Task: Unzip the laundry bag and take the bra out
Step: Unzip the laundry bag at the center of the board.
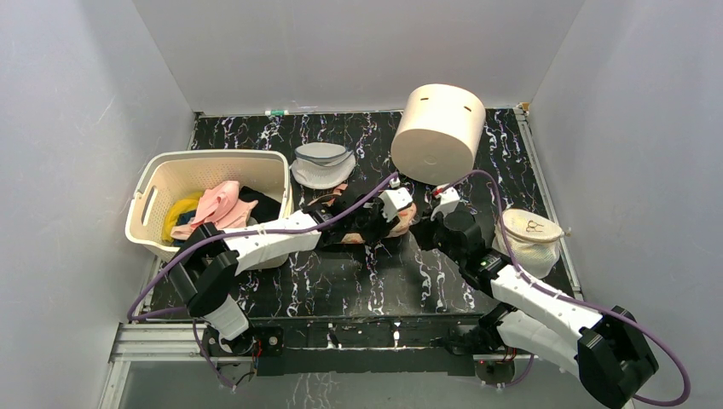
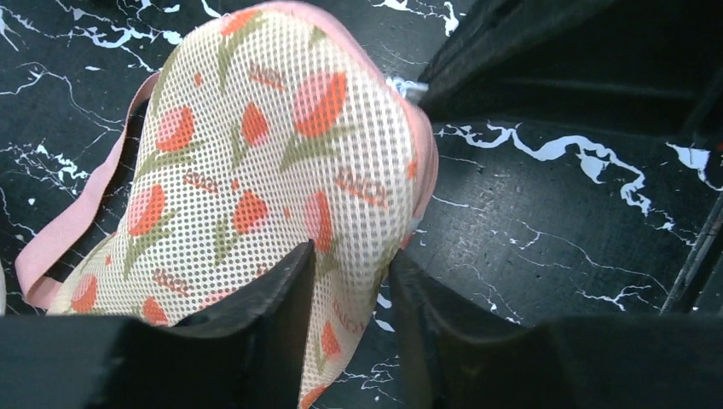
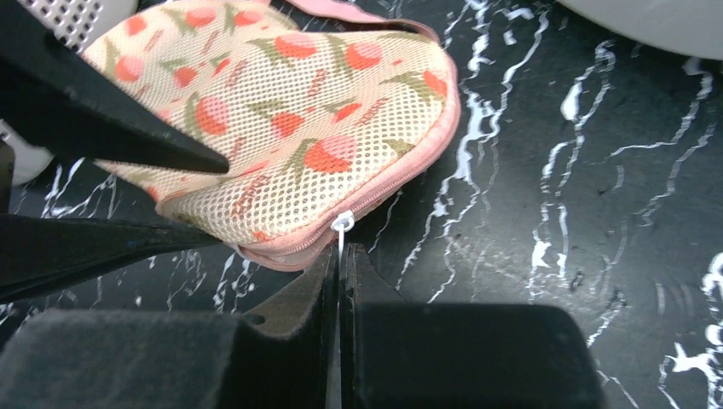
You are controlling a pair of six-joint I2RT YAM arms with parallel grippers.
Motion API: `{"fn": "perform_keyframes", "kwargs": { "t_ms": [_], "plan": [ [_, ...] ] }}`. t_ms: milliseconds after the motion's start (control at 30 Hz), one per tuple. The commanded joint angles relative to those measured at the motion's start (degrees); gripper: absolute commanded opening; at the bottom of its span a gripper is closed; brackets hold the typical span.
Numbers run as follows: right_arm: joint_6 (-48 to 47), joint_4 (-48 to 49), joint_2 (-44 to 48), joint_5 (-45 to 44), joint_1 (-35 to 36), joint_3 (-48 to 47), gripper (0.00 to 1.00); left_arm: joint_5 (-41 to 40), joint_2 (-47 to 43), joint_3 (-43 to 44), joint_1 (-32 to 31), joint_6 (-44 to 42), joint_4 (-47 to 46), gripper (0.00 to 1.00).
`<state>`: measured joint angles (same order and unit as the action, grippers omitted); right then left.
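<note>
Well, the laundry bag (image 3: 281, 111) lies in the middle of the table (image 3: 554, 213). It looks zipped shut near its zipper pull (image 3: 342, 223), and no bra shows. The right claw (image 3: 341, 273) pinches that pull. The left claw (image 2: 349, 260) is spread a little around the bag's edge. Unzipping looks barely begun.

Bare tabletop (image 1: 367, 281) nearer than laundry bag (image 2: 281, 153), cream cylinder (image 1: 437, 132) perhaps close behind

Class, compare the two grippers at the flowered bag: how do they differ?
The left gripper stands open astride the bag's edge; the right gripper is shut on its white zip pull. The left meets the bag on flowered mesh, the right at its pink zip. Both are black and at the same bag.
</note>
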<state>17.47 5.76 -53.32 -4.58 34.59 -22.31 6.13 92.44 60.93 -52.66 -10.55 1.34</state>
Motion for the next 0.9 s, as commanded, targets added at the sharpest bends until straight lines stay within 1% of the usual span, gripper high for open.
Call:
{"fn": "perform_keyframes", "kwargs": {
  "t_ms": [0, 133, 200, 367, 533, 600, 667, 767, 867],
  "plan": [
    [0.6, -0.3, 0.4, 8.2, -0.1, -2.6, 0.00, 3.1, -1.2, 1.5, -0.2, 0.4, -0.8, 0.41],
    [3.3, 0.0, 0.8, 12.8, -0.1, -1.5, 0.00, 5.3, -2.8, 0.2, -1.4, 0.5, -2.2, 0.53],
    [4.6, 0.0, 1.4, 14.0, -0.1, -1.0, 0.00, 5.8, -3.3, -0.8, -2.4, -0.2, -3.1, 0.57],
    [6.2, 1.0, 2.9, 15.7, -0.2, 0.0, 0.00, 3.9, -1.9, 0.0, -4.1, -0.9, -1.8, 0.57],
    [6.3, 1.0, 2.4, 16.9, -0.1, -0.3, 0.00, -1.9, -0.5, 1.2, -4.3, -1.5, -0.1, 0.47],
    [6.1, 1.0, 2.3, 16.8, -0.1, -0.6, 0.00, -4.7, -0.4, 1.0, -4.3, -2.1, -0.2, 0.38],
    [5.7, 1.0, 2.1, 16.4, -0.1, -0.8, 0.00, -6.7, -0.7, 1.3, -4.3, -2.5, 0.4, 0.31],
    [5.4, -0.5, 2.2, 14.8, -0.1, -1.8, 0.00, -8.4, -1.9, 0.4, -4.3, -3.5, -0.5, 0.26],
    [5.6, -0.6, 2.5, 13.0, -0.1, -1.6, 0.00, -8.8, -2.9, -0.3, -4.6, -4.5, -1.1, 0.17]
  ]
}}
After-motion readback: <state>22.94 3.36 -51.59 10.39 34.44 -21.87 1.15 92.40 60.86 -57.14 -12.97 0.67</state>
